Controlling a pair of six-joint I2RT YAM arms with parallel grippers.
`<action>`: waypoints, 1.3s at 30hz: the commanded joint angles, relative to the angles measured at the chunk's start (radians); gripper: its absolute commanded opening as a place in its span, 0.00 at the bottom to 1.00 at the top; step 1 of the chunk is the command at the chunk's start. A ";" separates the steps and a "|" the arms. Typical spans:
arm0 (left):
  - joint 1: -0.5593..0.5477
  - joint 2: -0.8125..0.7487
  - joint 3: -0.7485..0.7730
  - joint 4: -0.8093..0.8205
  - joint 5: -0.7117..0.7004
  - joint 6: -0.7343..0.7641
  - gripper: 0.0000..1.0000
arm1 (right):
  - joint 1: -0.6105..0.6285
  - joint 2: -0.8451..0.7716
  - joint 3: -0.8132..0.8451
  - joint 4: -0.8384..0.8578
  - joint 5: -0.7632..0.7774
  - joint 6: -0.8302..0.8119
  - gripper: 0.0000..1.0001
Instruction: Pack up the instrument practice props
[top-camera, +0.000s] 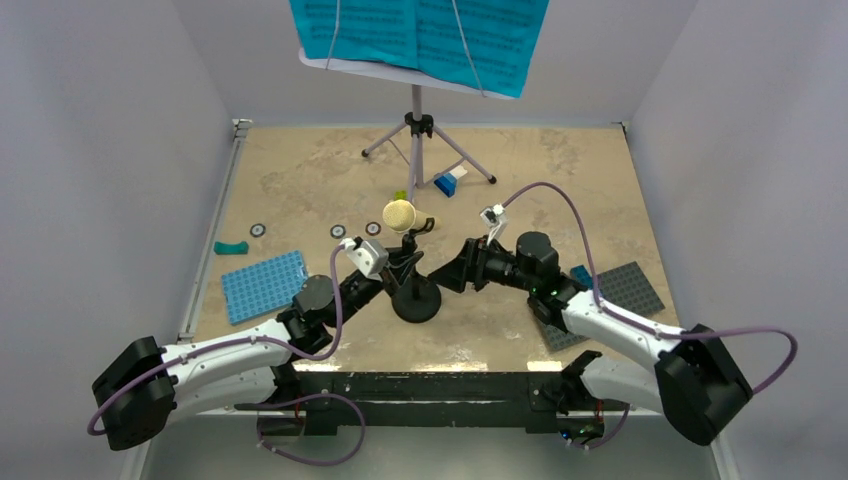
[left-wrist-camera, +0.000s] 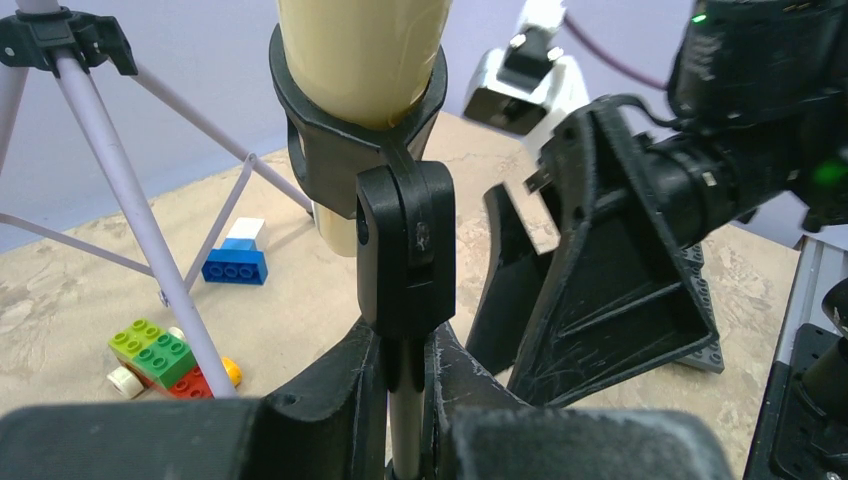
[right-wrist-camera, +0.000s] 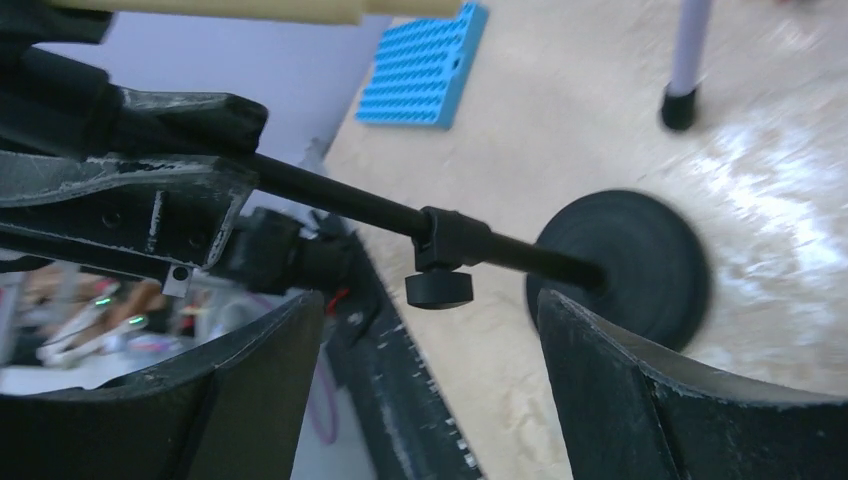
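mic stand (top-camera: 416, 300) (black) — clamped, inside left claw (left-wrist-camera: 405, 368)

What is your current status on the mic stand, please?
Left gripper shut on mic stand pole, cream microphone in its clip. Right gripper open, facing the pole. Music stand tripod and bricks just beyond.
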 joint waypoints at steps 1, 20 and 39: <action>-0.026 -0.002 -0.009 -0.026 -0.026 0.012 0.00 | -0.031 0.106 -0.003 0.250 -0.263 0.265 0.82; -0.080 0.008 -0.022 0.005 -0.066 0.044 0.00 | -0.033 0.396 0.004 0.580 -0.352 0.479 0.54; -0.086 0.030 -0.032 -0.001 -0.083 0.028 0.00 | -0.031 0.350 0.046 0.469 -0.361 0.353 0.00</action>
